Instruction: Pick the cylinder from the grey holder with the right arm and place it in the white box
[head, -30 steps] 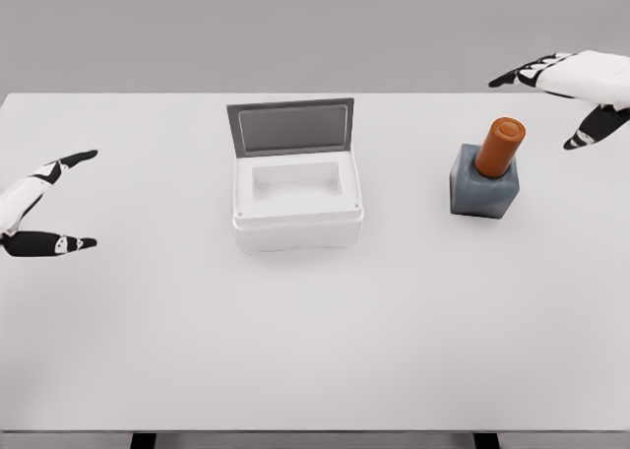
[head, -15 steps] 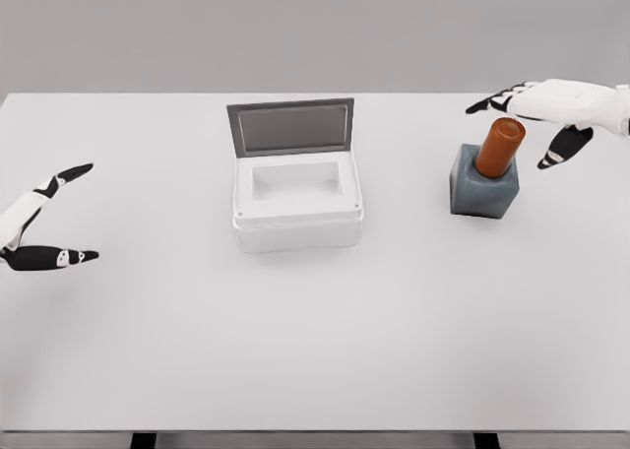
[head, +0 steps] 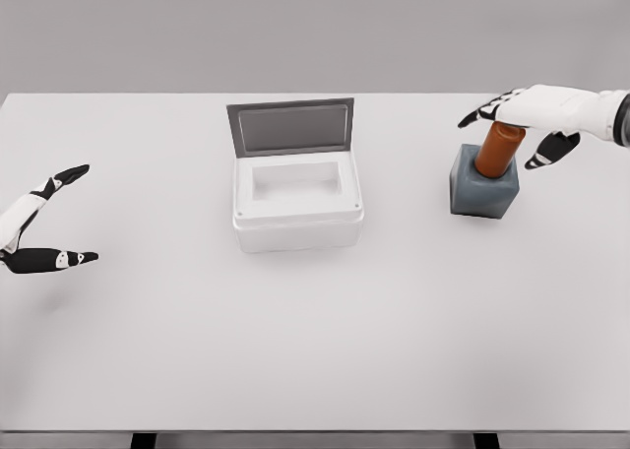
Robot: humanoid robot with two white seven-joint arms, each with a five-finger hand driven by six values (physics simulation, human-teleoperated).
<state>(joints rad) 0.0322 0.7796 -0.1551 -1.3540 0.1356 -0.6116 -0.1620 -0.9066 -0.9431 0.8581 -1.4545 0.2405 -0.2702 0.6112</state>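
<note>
An orange cylinder stands tilted in a grey holder on the right of the table. My right hand hovers over the cylinder's top, fingers spread to either side of it, open, and covers its cap. Whether the palm touches the cylinder I cannot tell. The white box sits at the table's middle with its grey lid raised upright behind the cavity. My left hand rests at the left edge, open, with nothing between its fingers.
The white table reaches the frame's sides, with its front edge near the bottom of the view. A plain grey wall lies behind it.
The right hand has moved left and down from the far right edge until it sits over the cylinder's top. The left hand has drifted slightly down and outward.
</note>
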